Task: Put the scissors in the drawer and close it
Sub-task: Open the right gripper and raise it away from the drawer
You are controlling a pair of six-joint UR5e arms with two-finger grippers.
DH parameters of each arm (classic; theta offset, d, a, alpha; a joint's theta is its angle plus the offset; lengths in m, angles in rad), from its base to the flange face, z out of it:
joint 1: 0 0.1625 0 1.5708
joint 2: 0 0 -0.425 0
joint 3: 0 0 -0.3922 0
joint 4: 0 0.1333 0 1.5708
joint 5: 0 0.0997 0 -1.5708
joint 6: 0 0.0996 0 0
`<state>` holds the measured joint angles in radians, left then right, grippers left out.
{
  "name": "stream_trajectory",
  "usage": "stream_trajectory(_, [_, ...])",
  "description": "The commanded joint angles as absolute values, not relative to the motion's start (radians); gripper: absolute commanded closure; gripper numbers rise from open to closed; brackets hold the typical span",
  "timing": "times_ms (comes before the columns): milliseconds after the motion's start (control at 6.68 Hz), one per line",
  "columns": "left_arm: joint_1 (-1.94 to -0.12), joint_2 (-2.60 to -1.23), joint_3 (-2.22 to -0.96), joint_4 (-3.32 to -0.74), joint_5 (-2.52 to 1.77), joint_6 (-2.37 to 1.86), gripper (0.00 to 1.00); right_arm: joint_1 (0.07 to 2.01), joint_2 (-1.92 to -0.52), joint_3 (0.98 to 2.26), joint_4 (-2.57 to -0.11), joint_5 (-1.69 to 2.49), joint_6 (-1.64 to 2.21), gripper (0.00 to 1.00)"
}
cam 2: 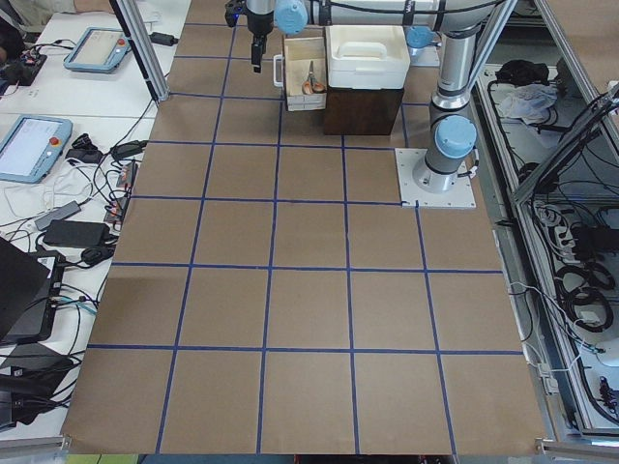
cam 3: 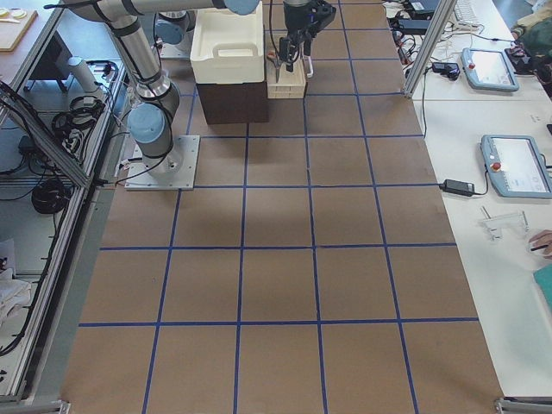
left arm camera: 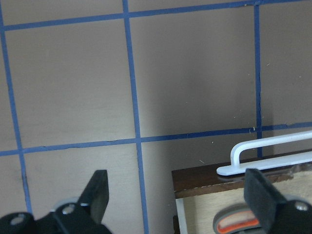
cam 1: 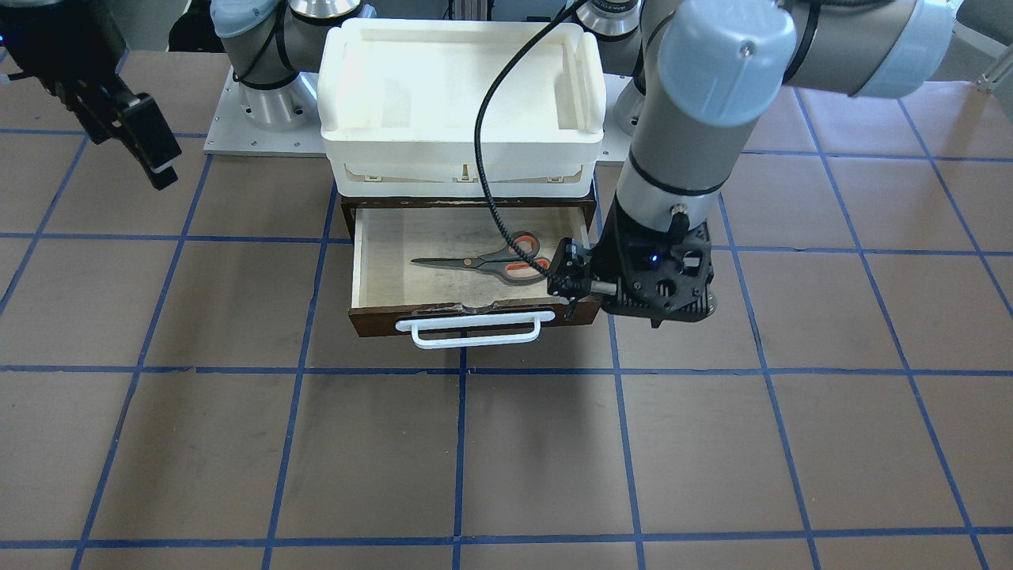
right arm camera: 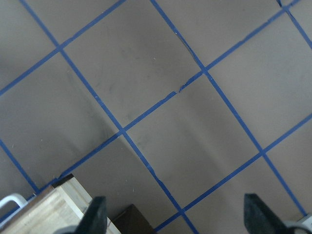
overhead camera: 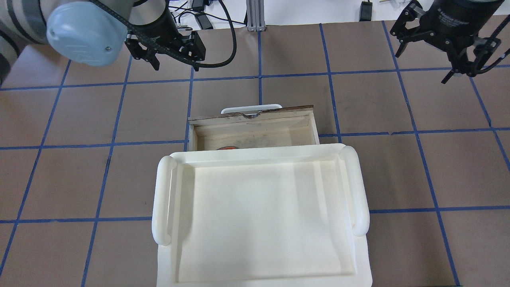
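Note:
The drawer (cam 1: 380, 321) is pulled open under a white tray; its dark brown front carries a white bar handle (cam 1: 475, 328). The scissors (cam 1: 483, 264) lie flat on its pale floor, blades toward the view's left and grey, orange-lined handles toward its right. My left gripper (left arm camera: 178, 180) is open and empty, hovering above the table just outside the drawer's front corner by the scissor handles (left arm camera: 239, 222); in the front view it (cam 1: 654, 317) is at the drawer's right end. My right gripper (right arm camera: 175, 202) is open and empty, high and off to the drawer's other side (cam 1: 150, 158).
A large white plastic tray (cam 1: 463, 79) sits on the dark cabinet above the drawer and hides most of the drawer from overhead (overhead camera: 255, 207). The left arm's black cable (cam 1: 491, 182) hangs over the tray and drawer. Brown table with blue grid lines extends in front.

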<state>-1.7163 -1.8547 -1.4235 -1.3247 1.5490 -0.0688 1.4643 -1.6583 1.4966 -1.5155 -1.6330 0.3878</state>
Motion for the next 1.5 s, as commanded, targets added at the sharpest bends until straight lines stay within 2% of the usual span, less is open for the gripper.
stream_trajectory(0, [-1.756, -1.954, -1.42, -1.229, 1.526, -0.141, 0.0, 1.482, -1.678, 1.502, -1.519, -1.553, 0.187, 0.0])
stream_trajectory(748, [-1.812, -2.094, -1.411, -1.216, 1.523, -0.291, 0.0, 1.568, -1.566, 1.442, -1.617, -1.568, 0.07, 0.0])
stream_trajectory(1347, [-1.829, -2.077, -1.401, -1.333, 1.49, -0.336, 0.0, 1.568, -1.566, 1.453, -1.618, -1.554, 0.054, 0.0])
